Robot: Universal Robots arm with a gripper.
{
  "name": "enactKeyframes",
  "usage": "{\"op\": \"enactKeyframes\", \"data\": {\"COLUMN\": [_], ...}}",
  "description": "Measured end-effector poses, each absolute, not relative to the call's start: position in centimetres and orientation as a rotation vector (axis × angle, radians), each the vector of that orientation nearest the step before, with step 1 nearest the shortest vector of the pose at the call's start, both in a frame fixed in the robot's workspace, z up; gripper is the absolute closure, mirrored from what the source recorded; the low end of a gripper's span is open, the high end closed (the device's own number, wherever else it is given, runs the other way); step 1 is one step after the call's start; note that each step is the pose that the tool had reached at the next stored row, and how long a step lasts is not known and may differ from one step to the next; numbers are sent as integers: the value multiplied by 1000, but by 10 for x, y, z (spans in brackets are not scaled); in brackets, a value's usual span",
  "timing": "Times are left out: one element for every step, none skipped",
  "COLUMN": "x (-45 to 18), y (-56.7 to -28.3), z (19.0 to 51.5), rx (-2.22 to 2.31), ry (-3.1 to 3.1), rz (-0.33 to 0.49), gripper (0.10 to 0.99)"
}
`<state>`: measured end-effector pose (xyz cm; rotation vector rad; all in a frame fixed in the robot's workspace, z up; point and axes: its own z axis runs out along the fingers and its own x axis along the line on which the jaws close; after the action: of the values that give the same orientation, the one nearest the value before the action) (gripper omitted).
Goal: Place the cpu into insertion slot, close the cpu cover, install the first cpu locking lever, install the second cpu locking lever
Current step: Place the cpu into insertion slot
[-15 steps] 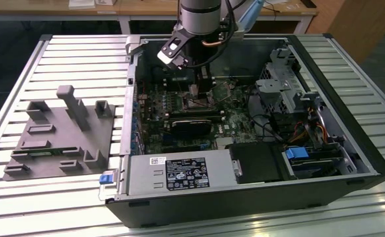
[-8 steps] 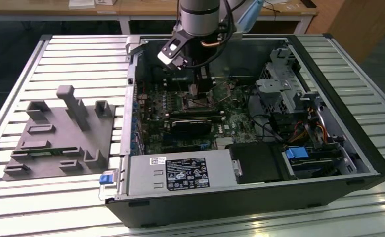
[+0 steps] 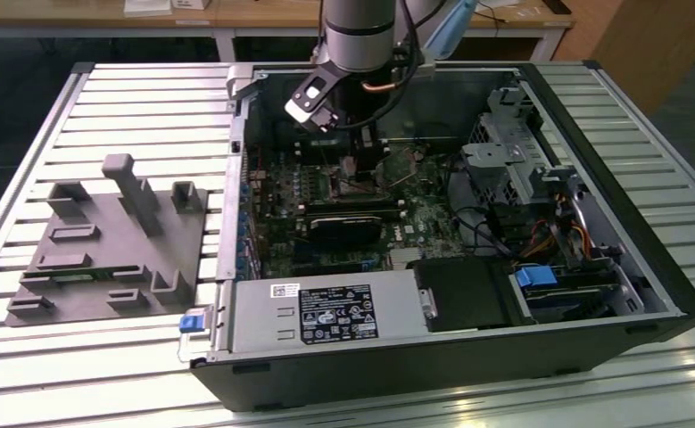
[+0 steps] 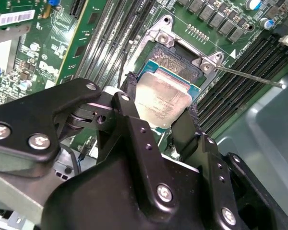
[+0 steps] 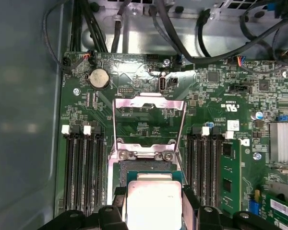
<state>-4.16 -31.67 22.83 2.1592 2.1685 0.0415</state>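
Second wrist view: we find the gripper (image 4: 159, 108) clenched on the cpu (image 4: 163, 96), one finger on each of two opposite edges, the chip level over the insertion slot (image 4: 176, 51) but offset from it toward the gripper. In the exterior view this work point lies at 12 o'clock from the black heatsink (image 3: 344, 227); the cpu cover (image 5: 149, 98) stands open.

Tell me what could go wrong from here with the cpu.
1. The gripper holds the cpu by two edges over the slot and it looks offset from it. If released askew, it may seat crooked.
2. The cover stands open just beyond the slot and the lever sticks out beside it. The gripper might knock either on the way down.
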Motion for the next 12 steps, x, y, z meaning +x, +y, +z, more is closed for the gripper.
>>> {"op": "enactKeyframes", "data": {"x": [-42,-42,-42,-42,-42,-42,-42,-42,-42,-42,-42,-42], "y": [-316,-316,-316,-315,-315,-314,-314,-314,-314,-314,-314,-314], "z": [227,225,224,223,221,220,219,218,217,216,215,214], "rx": [2158,2158,2158,2158,2158,2158,2158,2158,2158,2158,2158,2158], "ry": [2169,2170,2170,2170,2170,2170,2170,2170,2170,2170,2170,2170], "rz": [42,42,42,42,42,42,42,42,41,41,41,41], "gripper": [545,545,545,545,545,545,545,545,545,545,545,545]}}
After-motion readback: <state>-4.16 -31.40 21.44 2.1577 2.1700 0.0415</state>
